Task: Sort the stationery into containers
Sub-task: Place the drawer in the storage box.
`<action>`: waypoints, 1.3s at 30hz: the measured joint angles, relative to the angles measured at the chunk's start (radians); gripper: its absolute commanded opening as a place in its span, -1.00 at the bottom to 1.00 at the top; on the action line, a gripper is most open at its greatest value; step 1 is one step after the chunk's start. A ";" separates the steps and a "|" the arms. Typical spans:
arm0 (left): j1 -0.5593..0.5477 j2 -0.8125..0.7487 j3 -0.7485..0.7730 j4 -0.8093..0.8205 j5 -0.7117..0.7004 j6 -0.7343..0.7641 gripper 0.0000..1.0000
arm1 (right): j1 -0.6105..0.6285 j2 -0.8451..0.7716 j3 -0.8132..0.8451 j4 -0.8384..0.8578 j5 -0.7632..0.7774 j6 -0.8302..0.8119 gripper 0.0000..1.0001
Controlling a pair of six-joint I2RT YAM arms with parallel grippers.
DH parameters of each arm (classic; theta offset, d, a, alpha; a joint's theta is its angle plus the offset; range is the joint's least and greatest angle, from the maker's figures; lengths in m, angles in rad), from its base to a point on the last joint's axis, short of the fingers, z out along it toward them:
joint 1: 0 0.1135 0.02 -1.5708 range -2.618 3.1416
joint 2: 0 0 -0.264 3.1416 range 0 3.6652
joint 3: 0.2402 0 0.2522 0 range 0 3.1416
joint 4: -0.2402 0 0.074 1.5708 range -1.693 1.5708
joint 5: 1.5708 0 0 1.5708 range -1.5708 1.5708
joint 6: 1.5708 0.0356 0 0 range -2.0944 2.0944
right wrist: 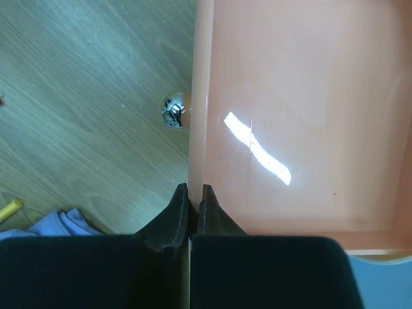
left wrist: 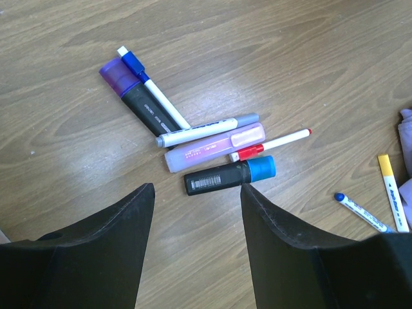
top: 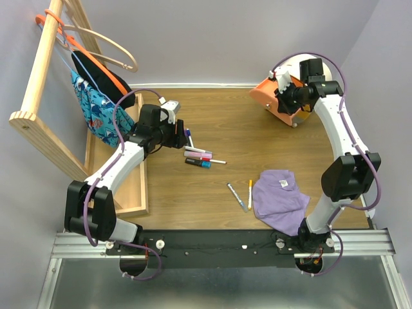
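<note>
**Left gripper point(left wrist: 196, 198) spread open above the pen heap point(left wrist: 206, 138); right gripper point(right wrist: 192, 194) clamped on the orange drawer point(right wrist: 290, 77).**

The pens lie touching and crossing on the table point(left wrist: 290, 58), and two more point(top: 243, 194) sit apart near the cloth point(top: 280, 196). They look light, stiff and smooth-barrelled, so they will likely roll or squirt out of a pinch taken near an end. The black marker point(left wrist: 222, 177) lies nearest the open fingers at the heap's edge and is thick. Taking it across mid-barrel seems safest. The thin red-capped pen point(left wrist: 270, 145) is pressed against the pink highlighter point(left wrist: 215, 149) and looks harder to single out. The right jaws are closed on the drawer's thin front wall beside the knob point(right wrist: 175, 111). The drawer is glossy, nothing shows inside it, and it probably slides easily.
</note>
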 measured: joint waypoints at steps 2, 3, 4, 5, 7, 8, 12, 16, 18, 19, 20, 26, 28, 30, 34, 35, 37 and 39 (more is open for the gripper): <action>0.000 0.000 0.000 0.000 0.000 0.000 0.30 | 0.000 -0.001 -0.004 0.008 0.006 -0.005 -0.67; -0.001 0.000 0.000 0.000 0.000 0.000 0.30 | 0.000 -0.003 -0.007 0.013 0.012 -0.006 -0.56; -0.002 0.000 0.000 0.000 0.000 0.000 0.30 | 0.000 -0.005 -0.010 0.018 0.018 -0.006 -0.52; -0.002 0.000 0.000 0.000 0.000 0.000 0.31 | 0.000 -0.008 -0.016 0.024 0.026 -0.004 -0.49; -0.004 0.000 0.000 0.000 0.000 0.000 0.31 | 0.000 -0.016 -0.023 0.045 0.040 -0.014 -0.40; -0.006 0.000 0.000 0.000 0.000 0.000 0.31 | 0.000 -0.020 -0.025 0.056 0.046 -0.018 -0.38; -0.011 0.002 0.000 0.000 0.000 0.000 0.31 | -0.002 -0.052 -0.030 0.102 0.066 -0.025 -0.27; -0.017 0.006 0.006 -0.001 0.000 0.000 0.31 | -0.002 -0.073 -0.032 0.136 0.073 -0.026 -0.22; -0.019 0.008 0.010 -0.001 0.000 0.000 0.31 | -0.001 -0.078 -0.040 0.145 0.082 -0.028 -0.23; -0.021 0.010 0.013 -0.001 0.000 0.000 0.32 | -0.001 -0.080 -0.043 0.153 0.090 -0.030 -0.26; -0.023 0.011 0.015 -0.001 0.000 0.000 0.32 | -0.002 -0.080 -0.049 0.170 0.102 -0.031 -0.28; -0.027 0.014 0.018 -0.001 0.001 0.000 0.32 | -0.001 -0.082 -0.066 0.201 0.145 -0.038 -0.28; -0.028 0.014 0.018 -0.001 0.001 0.000 0.32 | 0.000 -0.090 -0.082 0.213 0.150 -0.039 -0.28; -0.031 0.014 0.018 -0.001 0.001 0.000 0.32 | 0.000 -0.097 -0.095 0.220 0.158 -0.042 -0.23; -0.034 0.014 0.018 -0.001 0.001 0.001 0.32 | 0.000 -0.108 -0.113 0.231 0.161 -0.046 -0.14; -0.035 0.014 0.019 -0.002 0.001 0.001 0.32 | 0.000 -0.113 -0.115 0.232 0.161 -0.045 -0.13; -0.037 0.014 0.019 -0.002 0.001 0.001 0.34 | 0.000 -0.124 -0.115 0.233 0.159 -0.041 -0.12; -0.043 0.014 0.026 -0.010 0.001 0.008 0.35 | -0.001 -0.137 -0.096 0.225 0.150 -0.025 -0.11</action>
